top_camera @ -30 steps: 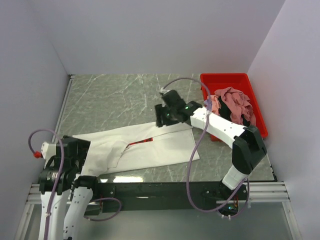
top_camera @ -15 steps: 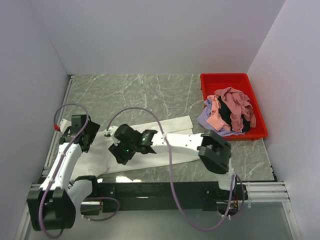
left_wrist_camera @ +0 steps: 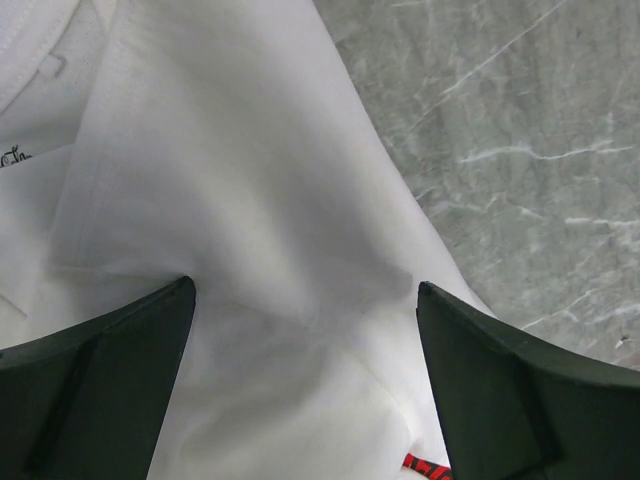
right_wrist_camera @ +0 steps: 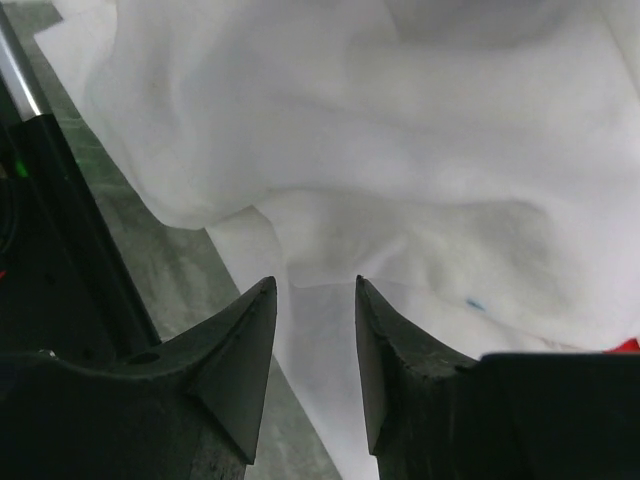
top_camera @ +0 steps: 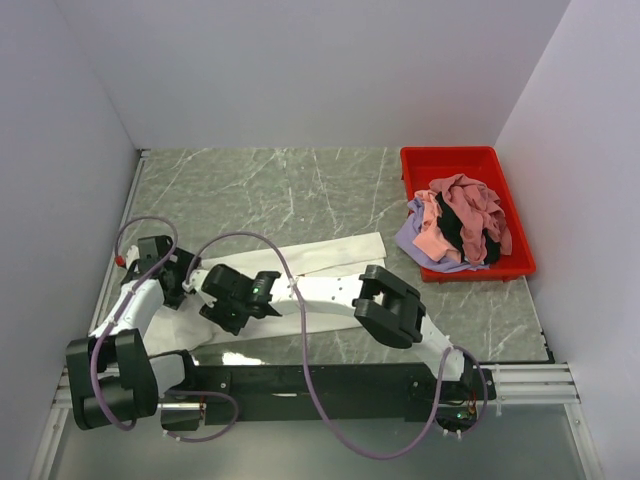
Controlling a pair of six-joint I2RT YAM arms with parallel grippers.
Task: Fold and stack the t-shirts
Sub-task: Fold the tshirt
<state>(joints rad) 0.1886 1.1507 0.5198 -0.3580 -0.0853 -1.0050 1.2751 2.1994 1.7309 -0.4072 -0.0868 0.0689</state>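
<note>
A white t-shirt (top_camera: 340, 250) lies spread flat across the near-left part of the table. My left gripper (top_camera: 172, 278) is over its left end, jaws wide open and empty. In the left wrist view (left_wrist_camera: 305, 290) white cloth (left_wrist_camera: 250, 180) fills the gap and a bit of red print (left_wrist_camera: 422, 466) peeks out at the bottom. My right gripper (top_camera: 222, 305) reaches across to the shirt's left-front part. In the right wrist view (right_wrist_camera: 315, 282) its jaws stand a little apart over a folded edge of the shirt (right_wrist_camera: 450, 150). More tees, pink (top_camera: 470, 205) and lavender (top_camera: 415, 240), are heaped in the bin.
A red plastic bin (top_camera: 450, 160) stands at the back right against the right wall. The right arm's long white link (top_camera: 330, 292) lies across the shirt. White walls close in the left, back and right sides. Bare marble table (top_camera: 260, 190) lies behind the shirt.
The right arm has swung from the shirt's far right edge across to its left-front part. The left arm has lowered over the shirt's left end.
</note>
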